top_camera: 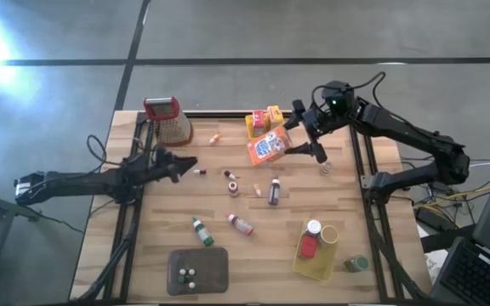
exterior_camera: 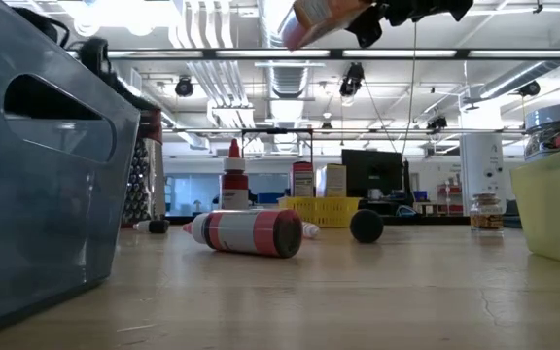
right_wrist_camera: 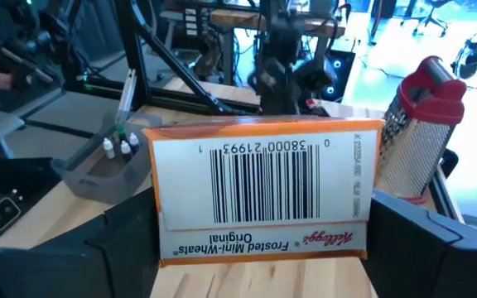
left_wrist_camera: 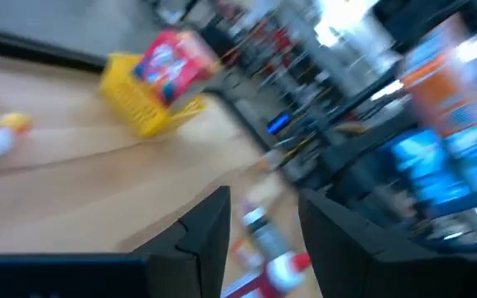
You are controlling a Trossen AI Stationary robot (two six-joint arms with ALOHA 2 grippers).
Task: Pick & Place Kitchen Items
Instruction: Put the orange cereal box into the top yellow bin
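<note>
Right gripper (top_camera: pixel 300 144) grips the orange cereal box (top_camera: pixel 268 148) aloft, left gripper (top_camera: pixel 177 163) half-open and empty, several small bottles (top_camera: pixel 201 230) unsorted on the table (top_camera: pixel 253 255).

Two yellow baskets (top_camera: pixel 250 129) are counted on the table, one far and one near right. One grey tray (top_camera: pixel 215 270) is seen near, with three white-capped bottles (top_camera: pixel 186 274) in it. One metal grater (top_camera: pixel 168 119) is seen far left. One orange cereal box (top_camera: pixel 269 147) is shown aloft. Three larger bottles (top_camera: pixel 202 231) are counted lying loose at the centre.
</note>
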